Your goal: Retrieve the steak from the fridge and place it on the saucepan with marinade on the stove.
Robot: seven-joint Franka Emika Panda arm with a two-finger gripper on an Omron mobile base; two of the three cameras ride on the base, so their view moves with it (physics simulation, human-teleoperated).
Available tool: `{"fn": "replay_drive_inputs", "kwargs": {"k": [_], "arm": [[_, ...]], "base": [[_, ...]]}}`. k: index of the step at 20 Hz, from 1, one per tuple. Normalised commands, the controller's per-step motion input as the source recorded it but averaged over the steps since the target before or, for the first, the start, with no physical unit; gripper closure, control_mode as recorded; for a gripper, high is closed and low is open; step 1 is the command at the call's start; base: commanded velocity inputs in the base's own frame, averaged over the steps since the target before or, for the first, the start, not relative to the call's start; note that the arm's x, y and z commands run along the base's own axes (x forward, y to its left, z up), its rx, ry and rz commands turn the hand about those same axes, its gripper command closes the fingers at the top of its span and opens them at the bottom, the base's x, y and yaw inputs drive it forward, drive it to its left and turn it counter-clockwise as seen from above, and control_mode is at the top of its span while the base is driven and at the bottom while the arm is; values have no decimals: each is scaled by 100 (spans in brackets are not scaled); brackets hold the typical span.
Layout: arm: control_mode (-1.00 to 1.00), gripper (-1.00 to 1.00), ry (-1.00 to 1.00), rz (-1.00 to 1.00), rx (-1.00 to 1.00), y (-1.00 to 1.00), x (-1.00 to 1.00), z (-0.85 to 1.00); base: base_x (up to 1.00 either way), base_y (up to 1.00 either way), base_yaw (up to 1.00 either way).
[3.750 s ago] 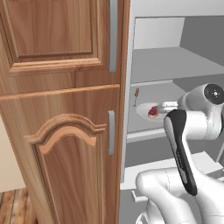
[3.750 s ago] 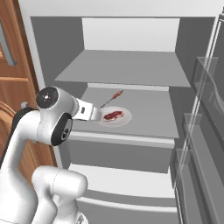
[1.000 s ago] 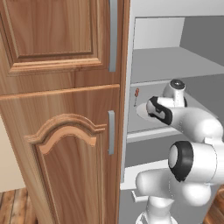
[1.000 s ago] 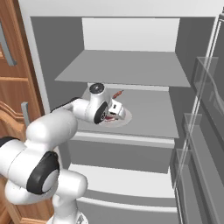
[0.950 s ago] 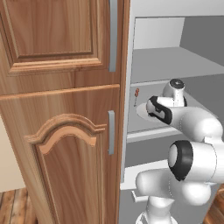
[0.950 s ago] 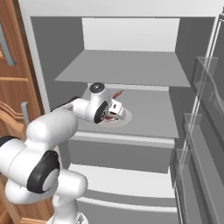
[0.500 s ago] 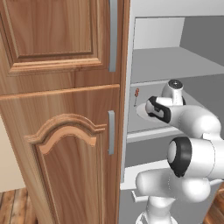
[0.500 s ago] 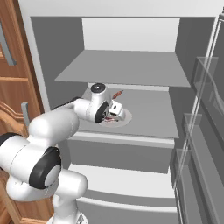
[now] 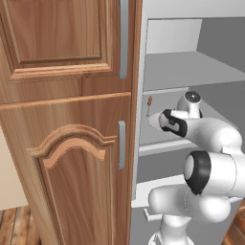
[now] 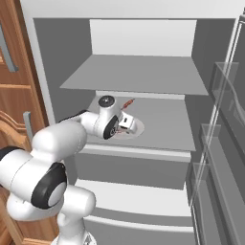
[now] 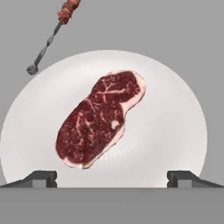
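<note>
The steak (image 11: 98, 120), raw red with pale marbling and no label or writing, lies flat on a white plate (image 11: 175, 127) on the fridge (image 10: 158, 124) shelf. My claw (image 11: 112, 177) hangs above it, jaws fully spread, holding nothing. A red-tipped skewer (image 11: 52, 35) lies just beyond the plate.

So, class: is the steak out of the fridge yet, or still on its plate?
Still on its plate. The steak lies flat on the white plate on the fridge shelf, with the open tool over it.
</note>
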Motion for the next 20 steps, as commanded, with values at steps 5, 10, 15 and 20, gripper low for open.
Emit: {"fn": "replay_drive_inputs", "kwargs": {"k": [5,10,15,20], "arm": [[-100,-100,-11,0,-1,7,0,-3],[-100,-100,0,0,0,15,2,0],[-100,-100,0,0,0,10,20,0],[-100,-100,0,0,0,1,30,0]], "base": [[0,0,0],[0,0,0],[0,0,0],[0,0,0]]}}
